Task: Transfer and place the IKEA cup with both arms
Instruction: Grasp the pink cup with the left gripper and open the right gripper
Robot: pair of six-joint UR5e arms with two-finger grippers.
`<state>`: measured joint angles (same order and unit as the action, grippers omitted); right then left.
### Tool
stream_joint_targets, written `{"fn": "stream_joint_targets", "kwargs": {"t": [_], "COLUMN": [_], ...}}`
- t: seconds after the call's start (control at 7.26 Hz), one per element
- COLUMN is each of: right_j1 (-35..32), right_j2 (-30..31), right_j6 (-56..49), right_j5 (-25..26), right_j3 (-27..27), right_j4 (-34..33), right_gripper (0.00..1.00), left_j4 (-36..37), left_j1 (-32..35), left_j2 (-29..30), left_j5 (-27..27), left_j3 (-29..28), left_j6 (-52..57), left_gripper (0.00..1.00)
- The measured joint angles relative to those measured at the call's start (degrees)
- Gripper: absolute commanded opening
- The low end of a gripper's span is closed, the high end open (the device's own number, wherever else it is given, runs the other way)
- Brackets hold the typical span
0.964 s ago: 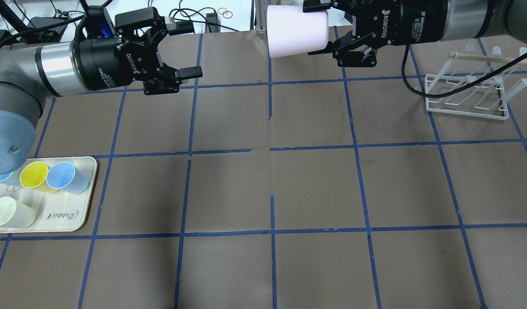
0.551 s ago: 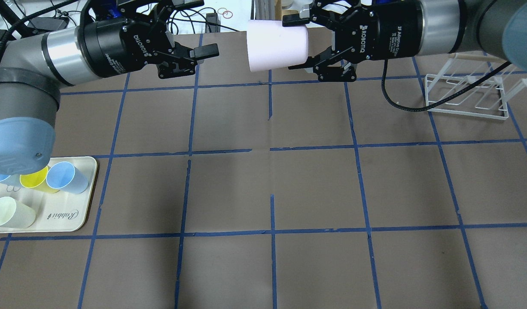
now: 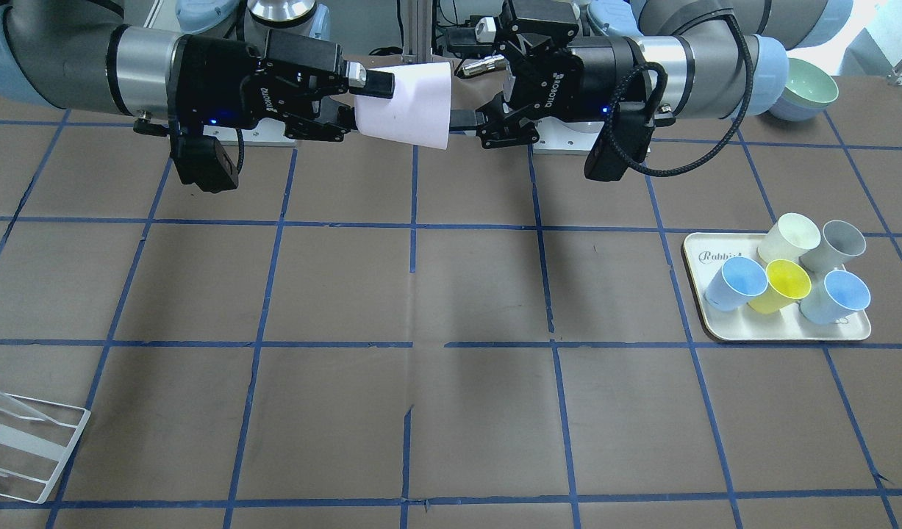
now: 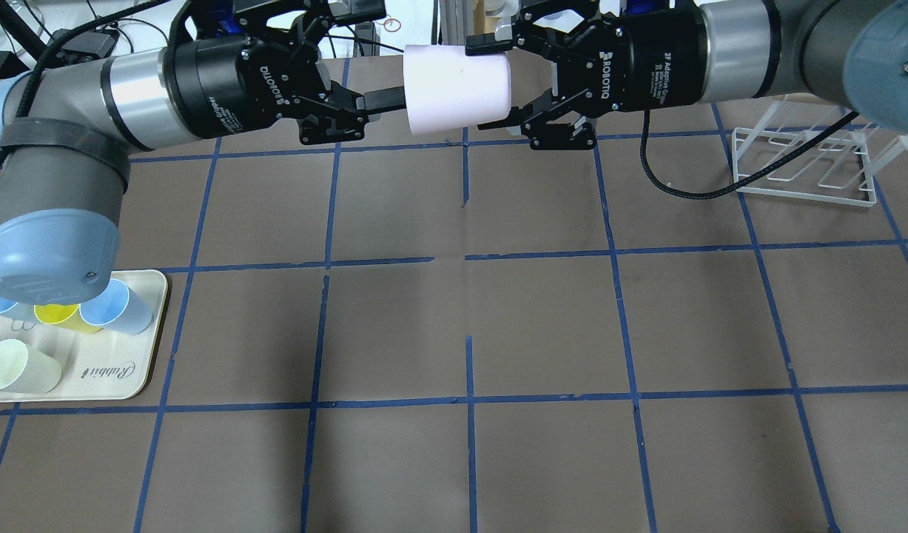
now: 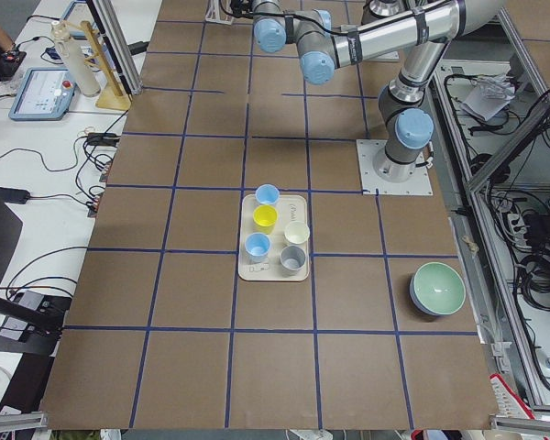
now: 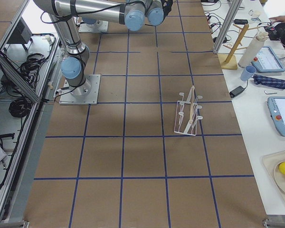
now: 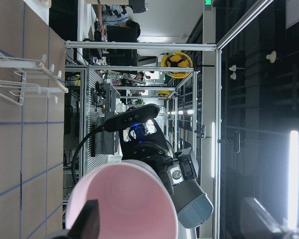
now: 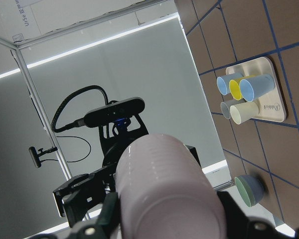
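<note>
Pink IKEA cup (image 4: 454, 89) sits sideways, clamped by right gripper (image 4: 507, 80) (left gripper (image 4: 379, 53) spread wide at its mouth).

A brown table (image 4: 542, 326) gridded with blue tape (image 4: 468, 370) sits beside a white bench (image 6: 259, 142); a strip light (image 7: 290, 174) glows beyond aluminium framing (image 7: 139, 45).

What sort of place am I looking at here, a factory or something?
Most likely a robotics research lab, not a factory: the left arm and right arm work over a table gridded with blue tape, with control tablets and loose cables alongside.
</note>
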<state>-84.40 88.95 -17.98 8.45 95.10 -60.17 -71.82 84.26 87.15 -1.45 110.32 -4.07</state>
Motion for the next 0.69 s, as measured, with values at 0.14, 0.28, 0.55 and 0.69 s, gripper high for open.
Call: {"fn": "stream_joint_targets", "kwargs": {"t": [0.14,0.28,0.55,0.69], "right_j1": [0.0,0.0,-0.1,-0.1], "right_j2": [0.0,0.0,-0.1,-0.1], "right_j6": [0.1,0.2,0.3,0.3], "right_j5": [-0.1,-0.1,-0.1,-0.1], "right_j3": [0.0,0.0,-0.1,-0.1], "right_j4": [0.1,0.1,0.1,0.1], "right_gripper": [0.0,0.0,0.0,0.07], "left_j4": [0.0,0.1,0.2,0.4], "left_j1": [0.3,0.3,0.3,0.3], "left_j2": [-0.1,-0.1,-0.1,0.0], "left_j5": [0.1,0.1,0.2,0.2], "left_j3": [0.0,0.0,0.0,0.0], "left_j6": [-0.7,-1.1,-1.3,-1.3], "left_gripper": [0.76,0.51,0.13,0.01]}}
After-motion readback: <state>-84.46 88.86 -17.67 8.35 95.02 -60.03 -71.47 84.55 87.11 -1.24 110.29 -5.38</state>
